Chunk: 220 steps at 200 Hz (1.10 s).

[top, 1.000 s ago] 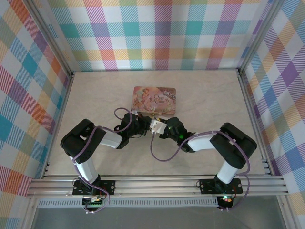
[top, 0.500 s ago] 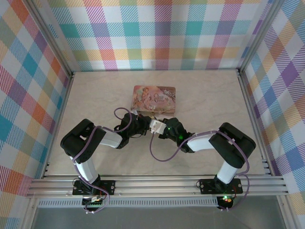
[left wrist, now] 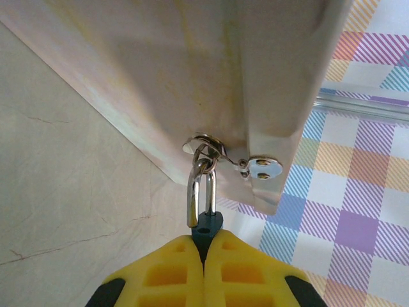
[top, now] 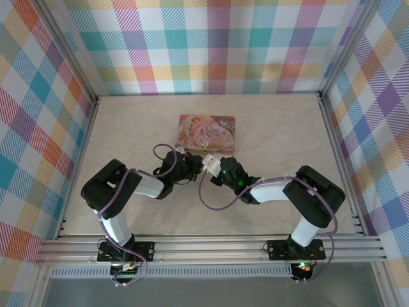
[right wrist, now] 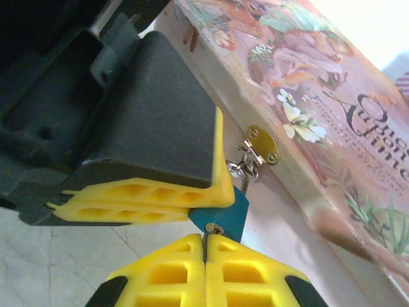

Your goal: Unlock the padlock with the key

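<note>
Left gripper [left wrist: 204,242] clamps the blue padlock [left wrist: 208,224], whose shackle [left wrist: 199,192] hangs through the hasp [left wrist: 206,146] on the front edge of the tin [left wrist: 192,70]. Right gripper [right wrist: 204,243], fingers pressed together, pinches what appears to be the key [right wrist: 214,228], its tip at the padlock's underside. For a clean entry: hold the padlock steady, line the key with the keyway, push straight, then twist without dragging on the hasp.
</note>
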Tool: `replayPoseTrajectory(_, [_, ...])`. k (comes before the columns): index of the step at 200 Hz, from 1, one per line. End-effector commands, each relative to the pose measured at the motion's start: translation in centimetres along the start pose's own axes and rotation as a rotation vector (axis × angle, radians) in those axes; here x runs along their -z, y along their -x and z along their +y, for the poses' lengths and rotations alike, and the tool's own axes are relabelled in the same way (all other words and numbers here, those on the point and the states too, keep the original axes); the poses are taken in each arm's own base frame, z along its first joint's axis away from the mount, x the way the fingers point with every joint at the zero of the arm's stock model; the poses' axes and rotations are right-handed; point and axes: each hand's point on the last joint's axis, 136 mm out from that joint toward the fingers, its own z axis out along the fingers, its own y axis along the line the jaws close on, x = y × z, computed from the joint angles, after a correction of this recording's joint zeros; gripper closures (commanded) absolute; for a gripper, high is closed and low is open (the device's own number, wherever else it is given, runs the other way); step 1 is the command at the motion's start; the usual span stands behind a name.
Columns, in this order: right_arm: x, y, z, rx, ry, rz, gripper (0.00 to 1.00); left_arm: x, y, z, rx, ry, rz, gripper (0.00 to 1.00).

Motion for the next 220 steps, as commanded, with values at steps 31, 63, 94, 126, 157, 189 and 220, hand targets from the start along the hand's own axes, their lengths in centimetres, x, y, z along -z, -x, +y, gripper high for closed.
replayPoseTrajectory(31, [0.2,1.7,-1.1,-0.230,-0.043,-0.045,1.00,0.6,-0.7,-0.3,-0.034,0.004,0.020,0.68])
replayPoseTrajectory(63, [0.2,1.0,-0.9,-0.289,-0.043,-0.042,1.00,1.0,-0.4,-0.2,-0.049,0.016,0.011,0.57])
replayPoseTrajectory(94, [0.6,0.5,-0.4,-0.411,-0.017,-0.040,1.00,2.0,0.1,0.1,-0.079,0.043,-0.016,0.46])
replayPoseTrajectory(126, [1.4,0.7,0.5,-0.531,0.048,-0.035,1.00,3.4,0.9,-1.3,-0.160,0.059,-0.041,0.32])
replayPoseTrajectory(157, [2.0,0.9,1.2,-0.668,0.104,-0.033,1.00,5.5,2.0,-2.8,-0.267,0.109,-0.081,0.28])
replayPoseTrajectory(189, [2.6,1.1,1.8,-0.844,0.180,-0.030,1.00,8.3,3.3,-3.6,-0.361,0.176,-0.128,0.23])
replayPoseTrajectory(220, [2.8,0.9,2.3,-0.961,0.226,-0.005,1.00,10.2,4.3,-4.5,-0.435,0.226,-0.158,0.20])
